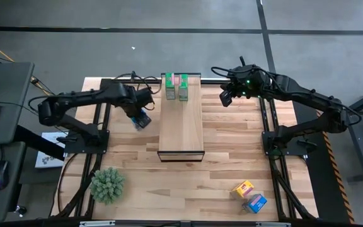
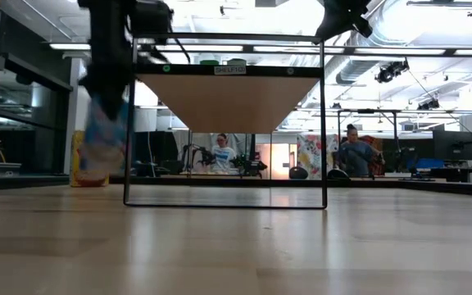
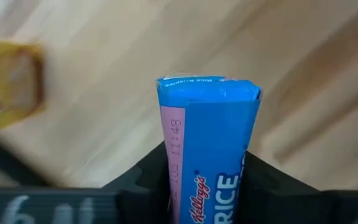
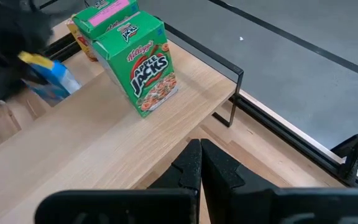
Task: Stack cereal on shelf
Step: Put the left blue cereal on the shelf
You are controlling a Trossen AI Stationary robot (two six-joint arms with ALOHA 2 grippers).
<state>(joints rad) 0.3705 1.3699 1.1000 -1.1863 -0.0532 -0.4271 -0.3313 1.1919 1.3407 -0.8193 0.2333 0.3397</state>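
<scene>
A: We have the left gripper beside the shelf, on its left, with a blue cereal box standing upright between its jaws. From the left wrist, the box rises out of the gap with a dark finger pressed to each side, so we read the jaws as closed on it, narrowed to the box's width.

B: Agreed. In the low view the box looks lifted just off the counter, though it is smeared there and we can't be sure of the gap.

A: A yellow-orange box lies near it, just beyond the held one.

B: On the shelf, we see two green boxes upright, side by side at the far end; the right wrist shows the nearer one close to the shelf's edge.

A: The right gripper waits to the right of the shelf's far end, its jaws fully together and holding nothing.

B: And near the counter's front right corner lie another yellow-orange box and a second blue box, close together, well apart from either gripper.
</scene>
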